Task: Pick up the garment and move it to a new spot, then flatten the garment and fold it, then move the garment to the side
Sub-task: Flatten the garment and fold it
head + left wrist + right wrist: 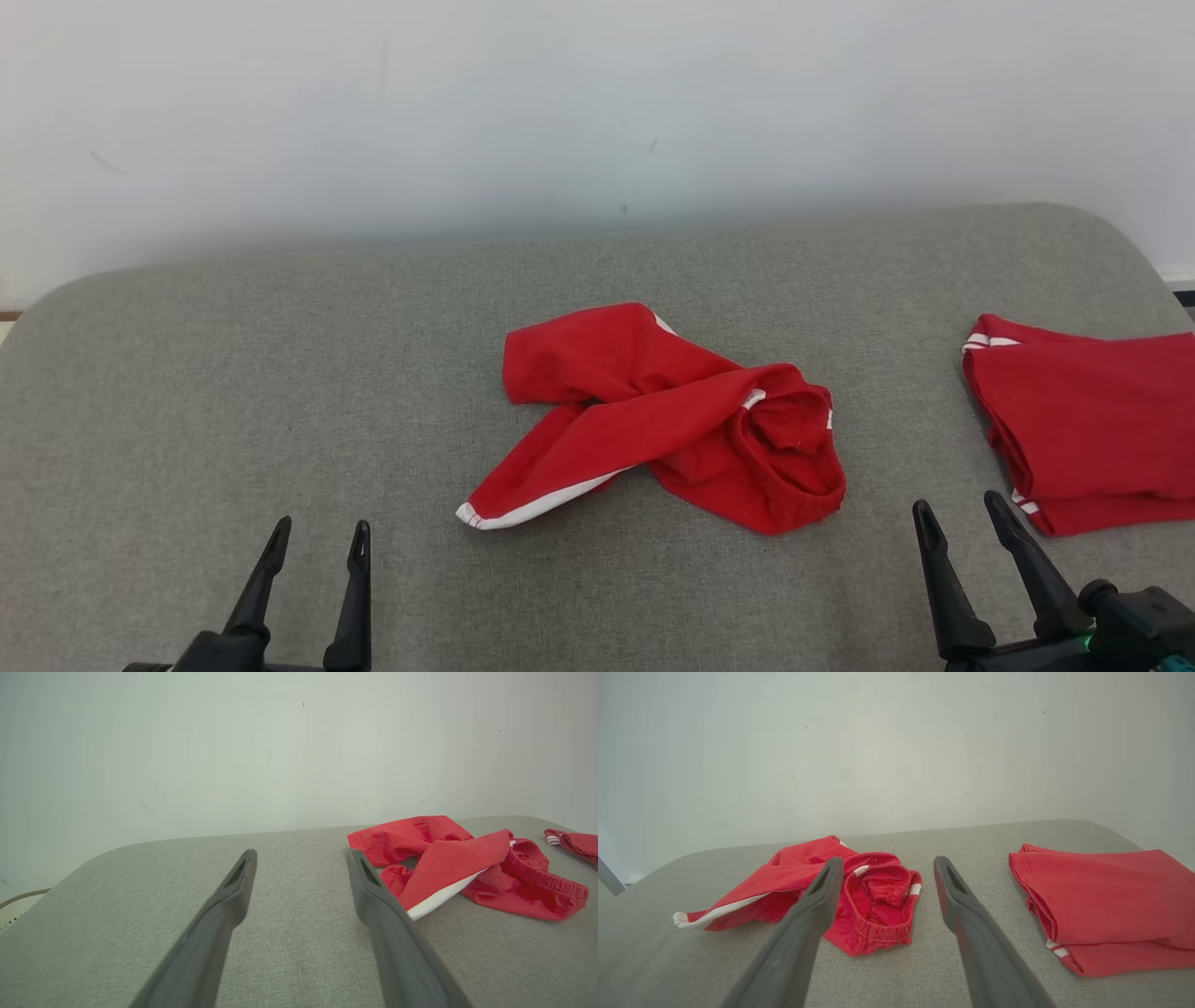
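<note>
A crumpled red garment [653, 415] with white side stripes and an elastic waistband lies in the middle of the grey padded surface [280, 373]. It looks like a pair of shorts, with one leg stretched toward the front left. The same garment [467, 868] sits right of the fingers in the left wrist view, and this garment [873, 896] lies behind and between the fingers in the right wrist view. My left gripper [317, 537] stands open at the lower left, well short of the cloth. My right gripper [962, 513] stands open at the lower right, empty.
A second red garment [1092, 420], folded flat with white trim, lies at the right edge of the surface, close to my right gripper; the folded garment [1101, 905] also shows in the right wrist view. A pale wall [597, 112] rises behind the surface.
</note>
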Robot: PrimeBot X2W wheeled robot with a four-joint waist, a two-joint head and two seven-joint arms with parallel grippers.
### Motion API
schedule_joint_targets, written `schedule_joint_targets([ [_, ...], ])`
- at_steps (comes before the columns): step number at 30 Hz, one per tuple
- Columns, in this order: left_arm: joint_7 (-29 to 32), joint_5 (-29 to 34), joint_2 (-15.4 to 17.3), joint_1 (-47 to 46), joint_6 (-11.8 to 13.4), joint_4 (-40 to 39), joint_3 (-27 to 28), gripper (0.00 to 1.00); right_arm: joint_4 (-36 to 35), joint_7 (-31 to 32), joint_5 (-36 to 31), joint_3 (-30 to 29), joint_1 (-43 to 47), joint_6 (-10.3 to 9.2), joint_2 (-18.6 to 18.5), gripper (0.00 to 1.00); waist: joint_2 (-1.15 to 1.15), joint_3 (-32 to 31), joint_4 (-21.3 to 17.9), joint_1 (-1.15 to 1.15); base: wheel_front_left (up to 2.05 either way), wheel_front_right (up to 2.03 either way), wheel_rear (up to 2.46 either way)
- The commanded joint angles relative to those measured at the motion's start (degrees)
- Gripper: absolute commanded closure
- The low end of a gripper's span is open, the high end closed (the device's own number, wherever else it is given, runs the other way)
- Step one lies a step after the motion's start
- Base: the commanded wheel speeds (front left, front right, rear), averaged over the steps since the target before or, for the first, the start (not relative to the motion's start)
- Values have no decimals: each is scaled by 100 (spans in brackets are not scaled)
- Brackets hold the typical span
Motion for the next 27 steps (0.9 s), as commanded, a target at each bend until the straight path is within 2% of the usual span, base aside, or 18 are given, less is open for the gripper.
schedule_joint_targets([
  [1,1,-69,32,67,21,-20,-2,0,-17,7,-38,-13,37,2,11,0,0,10,4,0,0,0,0],
  [9,-4,-76,31,-26,41,-35,-56,0,-64,83,-29,2,-100,2,-94,0,0,101,51,0,0,0,0],
  [13,-19,-72,15,-88,66,-32,-91,0,-18,165,-22,62,-271,2,-280,0,0,181,97,0,0,0,0],
  [16,-38,-78,0,-171,78,-46,-119,0,62,240,-41,253,-555,2,-550,0,0,302,138,0,0,0,0],
  [18,-64,-83,-29,-271,53,-24,-175,0,246,330,-5,632,-969,2,-937,0,0,461,212,0,0,0,0],
  [19,-64,-83,-29,-271,53,-24,-175,0,246,330,-5,632,-969,2,-937,0,0,461,212,0,0,0,0],
  [20,-84,-79,-57,-354,41,0,-228,0,413,390,32,967,-1299,2,-1228,0,0,579,278,0,0,0,0],
  [27,-140,-110,-173,-649,13,149,-425,0,1020,518,-41,2519,-2661,1,-2096,0,0,954,562,0,0,0,0],
])
